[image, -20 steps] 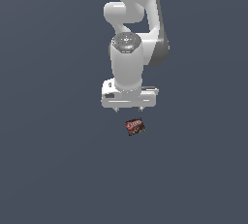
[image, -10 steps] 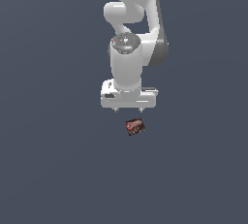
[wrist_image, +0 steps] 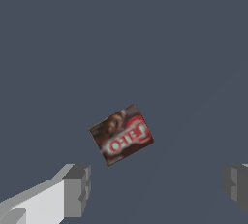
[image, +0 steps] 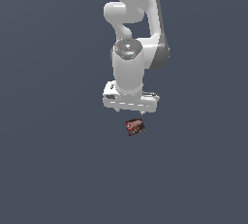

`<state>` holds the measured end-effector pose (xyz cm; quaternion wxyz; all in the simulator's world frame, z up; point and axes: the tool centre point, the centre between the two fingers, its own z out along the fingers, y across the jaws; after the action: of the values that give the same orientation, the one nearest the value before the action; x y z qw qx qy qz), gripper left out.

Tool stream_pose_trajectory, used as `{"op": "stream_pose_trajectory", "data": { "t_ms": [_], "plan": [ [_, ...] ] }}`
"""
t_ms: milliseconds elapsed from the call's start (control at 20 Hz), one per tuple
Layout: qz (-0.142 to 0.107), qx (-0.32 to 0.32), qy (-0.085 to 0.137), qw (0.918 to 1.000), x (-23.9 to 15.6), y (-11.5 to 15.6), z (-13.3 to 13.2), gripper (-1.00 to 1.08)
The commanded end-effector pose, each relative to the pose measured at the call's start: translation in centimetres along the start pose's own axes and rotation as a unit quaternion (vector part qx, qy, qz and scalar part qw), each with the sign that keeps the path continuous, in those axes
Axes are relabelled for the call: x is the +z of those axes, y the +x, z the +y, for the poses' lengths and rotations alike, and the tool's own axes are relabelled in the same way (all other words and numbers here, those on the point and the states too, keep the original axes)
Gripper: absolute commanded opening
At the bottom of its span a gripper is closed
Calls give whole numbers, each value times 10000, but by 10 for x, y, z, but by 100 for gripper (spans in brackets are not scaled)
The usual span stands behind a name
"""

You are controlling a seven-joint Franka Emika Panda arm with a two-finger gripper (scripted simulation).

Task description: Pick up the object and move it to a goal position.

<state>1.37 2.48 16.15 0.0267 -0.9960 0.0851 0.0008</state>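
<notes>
The object (image: 135, 126) is a small flat box, dark red and brown with a whitish label, lying on the grey floor. In the exterior view my gripper (image: 131, 113) hangs just above it, pointing down, a little toward the exterior view's left of the box. In the wrist view the object (wrist_image: 121, 134) lies tilted, apart from the gripper (wrist_image: 157, 189). The two grey fingertips (wrist_image: 77, 189) stand wide apart and nothing is between them. The gripper is open and does not touch the box.
A plain dark grey floor (image: 58, 169) surrounds the box on every side. The white arm (image: 131, 48) rises straight above the gripper.
The arm has sunk slightly, bringing the gripper a little closer to the box. The box has not moved.
</notes>
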Motion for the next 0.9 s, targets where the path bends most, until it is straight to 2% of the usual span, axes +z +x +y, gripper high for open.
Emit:
{"op": "stream_pose_trajectory", "data": {
  "t_ms": [0,400,600,850],
  "plan": [
    [-6,265,-2,9996,5,0,-2,100],
    [-19,1290,-23,9916,25,-2,-8,100],
    [-18,1805,-41,9836,35,-3,-11,100],
    [-10,2440,-68,9698,46,-4,-15,100]
  ]
}}
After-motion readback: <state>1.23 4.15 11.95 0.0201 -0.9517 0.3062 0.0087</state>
